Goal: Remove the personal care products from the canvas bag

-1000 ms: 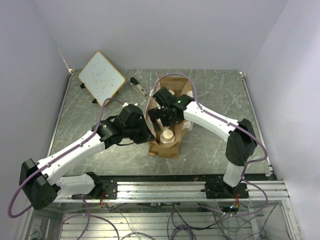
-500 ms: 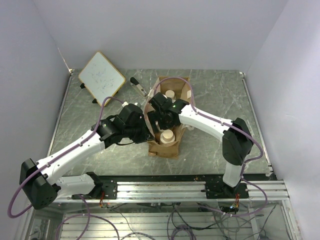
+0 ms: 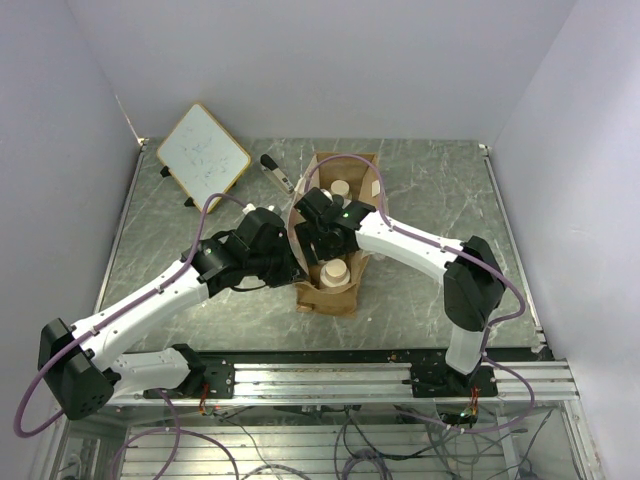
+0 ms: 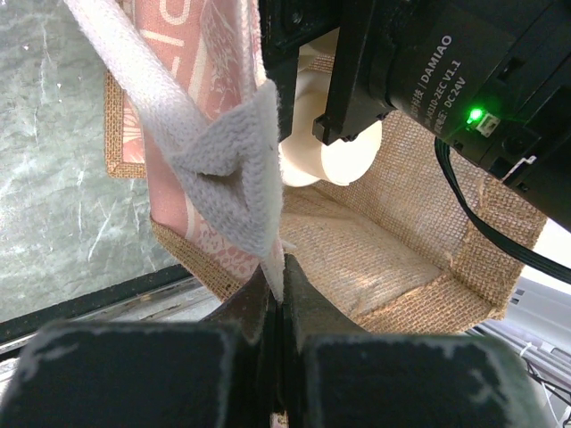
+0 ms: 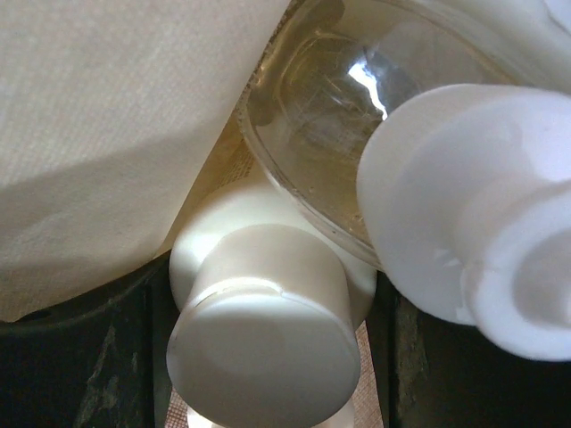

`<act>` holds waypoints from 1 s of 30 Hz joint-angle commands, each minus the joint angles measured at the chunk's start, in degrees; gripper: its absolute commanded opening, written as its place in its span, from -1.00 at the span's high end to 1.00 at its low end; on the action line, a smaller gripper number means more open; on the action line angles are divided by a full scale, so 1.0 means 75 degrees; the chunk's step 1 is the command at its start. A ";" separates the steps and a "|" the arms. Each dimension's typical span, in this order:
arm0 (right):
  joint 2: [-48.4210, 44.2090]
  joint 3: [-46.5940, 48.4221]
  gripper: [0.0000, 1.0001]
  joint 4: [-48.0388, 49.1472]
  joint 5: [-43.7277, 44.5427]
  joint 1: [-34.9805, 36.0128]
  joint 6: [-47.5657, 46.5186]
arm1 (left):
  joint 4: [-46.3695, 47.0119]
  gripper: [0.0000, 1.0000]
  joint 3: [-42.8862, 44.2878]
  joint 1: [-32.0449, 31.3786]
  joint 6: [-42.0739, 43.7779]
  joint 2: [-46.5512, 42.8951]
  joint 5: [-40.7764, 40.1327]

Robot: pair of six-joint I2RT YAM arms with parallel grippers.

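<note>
Bag (image 3: 322,300): on the table (image 3: 450,200), mouth open, bottles inside.
Left gripper (image 4: 277,303): jaws pinched tight on the bag's strap (image 4: 219,152).
Right gripper (image 5: 272,374): deep in the bag, fingers flanking a cream bottle (image 5: 268,339); whether they grip it is unclear.
Amber bottle (image 5: 312,116): in the bag, touching the cream bottle.

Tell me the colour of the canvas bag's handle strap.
Cream-white woven handle strap, best in left wrist view.

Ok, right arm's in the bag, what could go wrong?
The left gripper holds the handle strap only by its edge; a slip could drop the canvas bag wall onto the right gripper. The amber bottle leans on the cream bottle between the right fingers; lifting one may drag the other.
</note>
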 commanded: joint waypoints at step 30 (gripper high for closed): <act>-0.2781 0.0627 1.00 0.0477 -0.3145 -0.1853 0.1697 | -0.0718 0.86 0.0334 -0.0101 0.0286 0.0117 0.0191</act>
